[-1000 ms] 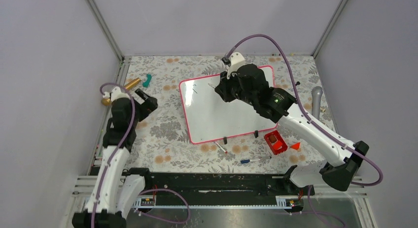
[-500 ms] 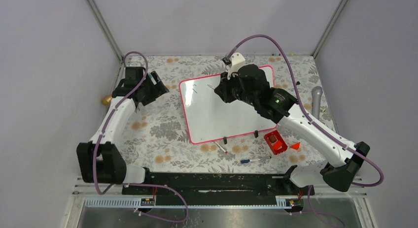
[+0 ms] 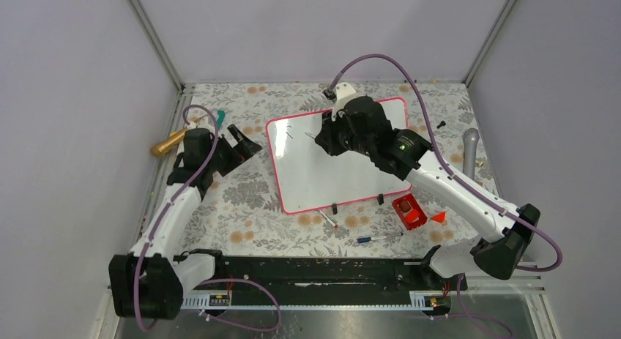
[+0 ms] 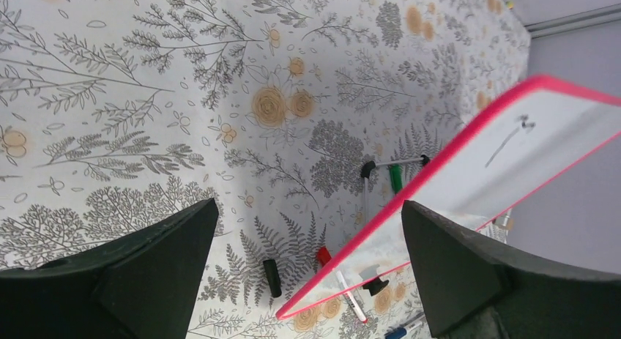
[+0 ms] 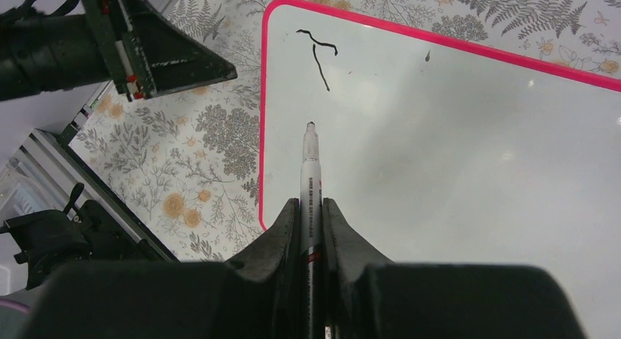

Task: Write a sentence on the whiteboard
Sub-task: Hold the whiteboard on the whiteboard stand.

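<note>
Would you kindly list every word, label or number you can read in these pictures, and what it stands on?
"T", roughly: two black strokes near a corner of the whiteboard.
Red print on the marker in the right tool: too small to read.
Nothing else is legible.
</note>
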Controlling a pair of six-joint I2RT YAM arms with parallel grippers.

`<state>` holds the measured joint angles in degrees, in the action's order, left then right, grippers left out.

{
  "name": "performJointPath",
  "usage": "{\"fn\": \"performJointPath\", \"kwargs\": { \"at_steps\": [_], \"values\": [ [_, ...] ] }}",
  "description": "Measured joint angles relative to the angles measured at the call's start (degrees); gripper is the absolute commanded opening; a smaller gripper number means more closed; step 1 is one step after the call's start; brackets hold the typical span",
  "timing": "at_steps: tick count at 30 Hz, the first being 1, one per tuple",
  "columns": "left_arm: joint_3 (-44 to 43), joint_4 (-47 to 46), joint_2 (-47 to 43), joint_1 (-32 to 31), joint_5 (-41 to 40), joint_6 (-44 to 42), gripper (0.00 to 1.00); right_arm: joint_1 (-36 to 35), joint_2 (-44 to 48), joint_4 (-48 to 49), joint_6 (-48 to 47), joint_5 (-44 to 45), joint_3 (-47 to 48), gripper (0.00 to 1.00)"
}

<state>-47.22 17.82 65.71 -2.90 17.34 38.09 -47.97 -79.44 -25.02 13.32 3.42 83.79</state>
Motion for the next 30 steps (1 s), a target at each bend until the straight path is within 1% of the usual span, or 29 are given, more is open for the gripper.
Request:
{"fn": "performJointPath", "kwargs": {
  "at_steps": [3, 6, 8, 12, 16, 19, 27, 30],
  "values": [
    [6.6, -4.5, -6.6, 0.0, 0.0, 1.7, 0.99, 0.0, -0.8, -0.5, 0.0, -0.1, 0.6, 0.00],
    [11.2, -8.1, -10.1, -0.2, 0.4, 2.3, 0.99, 0.0, -0.9, -0.9, 0.0, -0.6, 0.6, 0.00],
    [14.6, -12.3, -12.8, -0.7, 1.0, 2.4, 0.99, 0.0, -0.9, -1.4, 0.0, -1.1, 0.6, 0.00],
    [19.0, -20.9, -16.8, -3.8, 2.6, 2.3, 0.99, 0.0, -1.0, -2.1, 0.0, -1.5, 0.7, 0.00],
    [22.4, -31.4, -16.0, -6.7, 4.7, 3.7, 0.99, 0.0, -1.4, -2.8, 0.0, -1.6, 0.7, 0.00],
    [23.3, -34.9, -13.2, -8.3, 5.2, 4.1, 0.99, 0.0, -1.4, -3.0, 0.0, -1.6, 0.8, 0.00],
    [23.4, -35.8, -12.1, -8.7, 4.8, 1.2, 0.99, 0.0, -1.3, -2.9, 0.0, -1.6, 0.8, 0.00],
    [23.1, -35.4, -9.9, -8.7, 5.7, -0.1, 0.92, 0.0, -1.1, -2.8, 0.0, -1.6, 0.8, 0.00]
  ]
}}
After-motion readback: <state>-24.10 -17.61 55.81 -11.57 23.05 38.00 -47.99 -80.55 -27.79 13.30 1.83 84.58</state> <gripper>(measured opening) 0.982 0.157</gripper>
